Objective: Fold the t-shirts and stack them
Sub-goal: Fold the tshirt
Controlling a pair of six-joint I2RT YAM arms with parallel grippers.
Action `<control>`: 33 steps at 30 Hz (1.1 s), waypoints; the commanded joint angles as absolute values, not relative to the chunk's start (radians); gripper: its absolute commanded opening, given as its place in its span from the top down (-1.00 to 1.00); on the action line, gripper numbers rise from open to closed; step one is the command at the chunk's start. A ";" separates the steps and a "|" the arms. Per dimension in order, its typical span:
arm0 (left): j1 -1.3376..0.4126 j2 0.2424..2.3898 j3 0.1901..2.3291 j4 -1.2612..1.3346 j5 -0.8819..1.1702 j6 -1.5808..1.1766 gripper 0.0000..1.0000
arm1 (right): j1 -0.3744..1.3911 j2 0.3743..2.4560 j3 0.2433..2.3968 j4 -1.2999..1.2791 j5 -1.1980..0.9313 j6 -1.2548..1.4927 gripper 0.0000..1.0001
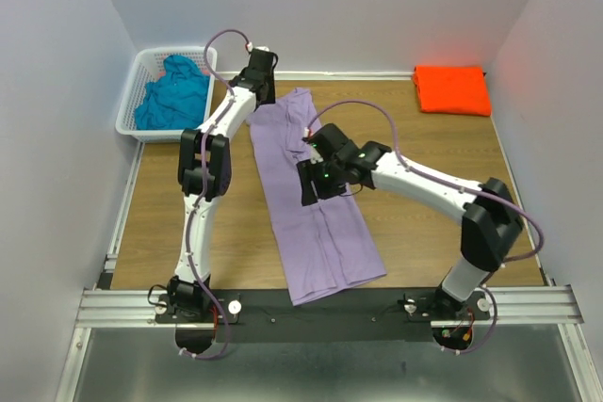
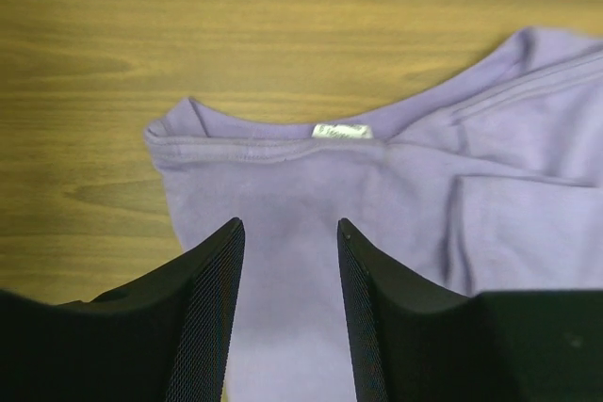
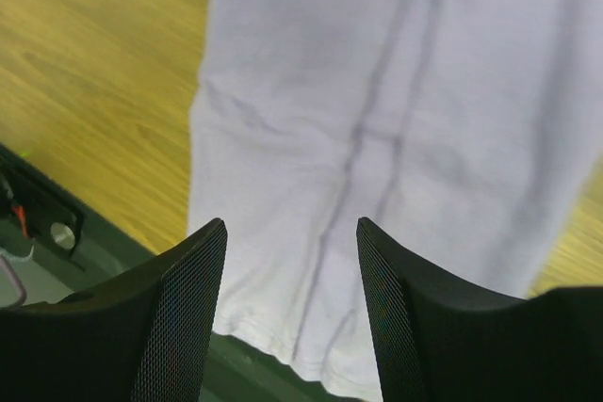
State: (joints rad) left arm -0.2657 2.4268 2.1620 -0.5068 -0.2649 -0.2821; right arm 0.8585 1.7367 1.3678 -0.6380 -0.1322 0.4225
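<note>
The lavender-purple t-shirt lies as a long narrow strip from the table's far middle to the near edge. My left gripper is open over its collar end; the collar and white label show ahead of the empty fingers. My right gripper is open above the shirt's middle, and its view shows the hem end reaching the dark front rail. The orange t-shirt lies folded at the far right. The teal-blue t-shirt is crumpled in the basket.
The white lattice basket stands at the far left corner. The metal rail runs along the near edge. White walls close in the left, back and right sides of the wooden table.
</note>
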 commanded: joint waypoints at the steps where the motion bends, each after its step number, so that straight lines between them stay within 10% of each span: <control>1: -0.284 2.277 2.116 -0.451 -0.195 -0.348 -0.05 | 0.813 1.640 1.241 -0.650 -0.052 0.462 -0.30; 33: -0.479 2.543 2.143 -0.374 0.027 -0.405 0.18 | 0.641 1.466 0.991 -0.647 0.057 0.477 -0.27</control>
